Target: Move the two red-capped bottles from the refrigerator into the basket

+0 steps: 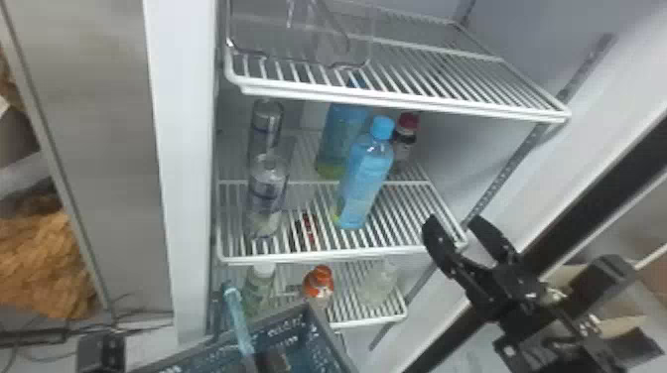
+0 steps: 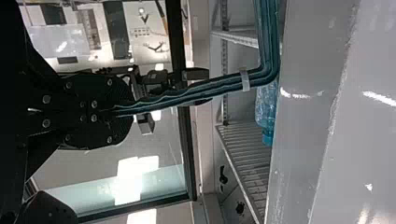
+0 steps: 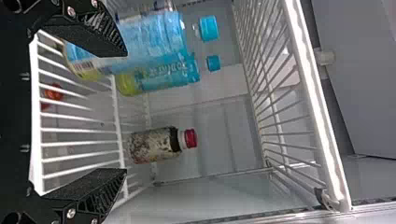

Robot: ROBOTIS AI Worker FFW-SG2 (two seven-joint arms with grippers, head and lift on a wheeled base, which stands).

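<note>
On the middle shelf, at the back right behind a blue bottle, stands a red-capped bottle (image 1: 404,136). My right gripper (image 1: 452,225) is open at that shelf's front right corner. In the right wrist view, the dark-bodied red-capped bottle (image 3: 156,144) lies beyond the spread fingers of my right gripper (image 3: 123,112), touching neither. A bottle with an orange-red cap (image 1: 318,283) is on the lower shelf. The basket (image 1: 310,322) is at the bottom of the head view. In the left wrist view, my left gripper (image 2: 112,112) is shut on the basket's teal handle (image 2: 201,93).
Two blue bottles (image 1: 365,173) stand mid-shelf, with clear bottles (image 1: 268,193) to their left. The upper wire shelf (image 1: 397,96) overhangs them and holds a clear bin (image 1: 302,34). A white-capped bottle (image 1: 259,287) and a clear container (image 1: 379,285) share the lower shelf.
</note>
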